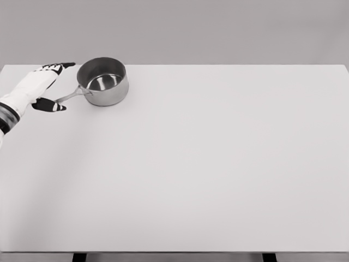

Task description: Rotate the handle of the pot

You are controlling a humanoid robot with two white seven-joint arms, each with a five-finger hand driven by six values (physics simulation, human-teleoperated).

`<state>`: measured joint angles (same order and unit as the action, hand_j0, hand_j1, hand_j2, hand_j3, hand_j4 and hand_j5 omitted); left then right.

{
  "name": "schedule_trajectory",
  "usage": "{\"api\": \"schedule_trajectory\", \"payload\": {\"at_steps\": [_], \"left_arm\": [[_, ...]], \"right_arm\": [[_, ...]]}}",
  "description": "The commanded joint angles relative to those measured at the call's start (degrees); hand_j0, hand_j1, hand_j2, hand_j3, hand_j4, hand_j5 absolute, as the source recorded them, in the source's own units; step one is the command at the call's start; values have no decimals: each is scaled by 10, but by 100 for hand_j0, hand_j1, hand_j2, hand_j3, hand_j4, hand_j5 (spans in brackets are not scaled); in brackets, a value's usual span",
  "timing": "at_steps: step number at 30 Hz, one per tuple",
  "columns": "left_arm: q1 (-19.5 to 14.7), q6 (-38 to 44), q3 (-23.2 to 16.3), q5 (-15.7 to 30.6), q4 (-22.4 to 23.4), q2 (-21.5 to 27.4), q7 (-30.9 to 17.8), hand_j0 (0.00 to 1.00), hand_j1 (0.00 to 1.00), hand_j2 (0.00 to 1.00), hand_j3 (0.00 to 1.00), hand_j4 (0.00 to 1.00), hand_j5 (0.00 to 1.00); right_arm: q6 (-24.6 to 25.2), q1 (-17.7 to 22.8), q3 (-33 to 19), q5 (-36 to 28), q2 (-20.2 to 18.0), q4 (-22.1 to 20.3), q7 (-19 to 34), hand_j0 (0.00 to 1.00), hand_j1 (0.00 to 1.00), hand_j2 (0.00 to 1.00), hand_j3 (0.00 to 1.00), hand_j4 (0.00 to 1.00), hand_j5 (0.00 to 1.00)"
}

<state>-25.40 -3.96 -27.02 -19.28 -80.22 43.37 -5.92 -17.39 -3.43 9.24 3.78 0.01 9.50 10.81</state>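
At the far left corner of the desk (207, 174) sits the pot (103, 82), a small steel saucepan standing upright, with its handle (70, 96) sticking out toward the lower left. The left hand (34, 87) is right there at the handle's end. Its fingers (59, 66) are stretched out wide toward the pot's rim side, and the thumb (50, 106) sits just below the tip of the handle, so the handle end lies in the gap between thumb and fingers. Nothing is clamped yet as far as I can tell; whether the thumb is actually touching the metal is too close to call from this angle.

So my read: this is the approach step, with the hand lined up and the grasp not made. The next move probably needs the fingers to close around the handle end, or at least press against one side of it, then swing it in an arc so the pot pivots on its base instead of sliding off the far edge.

The pot looks empty, just shiny bare bottom inside. The right arm isn't showing anywhere.
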Motion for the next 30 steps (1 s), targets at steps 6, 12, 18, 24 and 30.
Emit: {"api": "schedule_trajectory", "payload": {"at_steps": [6,12,18,24,30], "left_arm": [[-4,-3,1,0,16,0,-1,100,100,100,100,100,100],[-8,-3,3,-1,28,1,-1,100,100,100,100,100,100],[-11,-2,12,0,45,0,-1,100,100,100,100,100,100],[-12,-3,13,2,42,1,-1,100,100,100,100,100,100],[-20,-6,13,0,45,1,-3,100,100,100,100,100,100]], "right_arm": [[0,0,0,0,0,0,0,100,100,100,100,100,100],[0,0,0,0,0,0,1,100,100,100,100,100,100],[0,0,0,0,0,0,0,100,100,100,100,100,100],[0,0,0,0,0,0,0,100,100,100,100,100,100],[0,0,0,0,0,0,0,100,100,100,100,100,100]]}}
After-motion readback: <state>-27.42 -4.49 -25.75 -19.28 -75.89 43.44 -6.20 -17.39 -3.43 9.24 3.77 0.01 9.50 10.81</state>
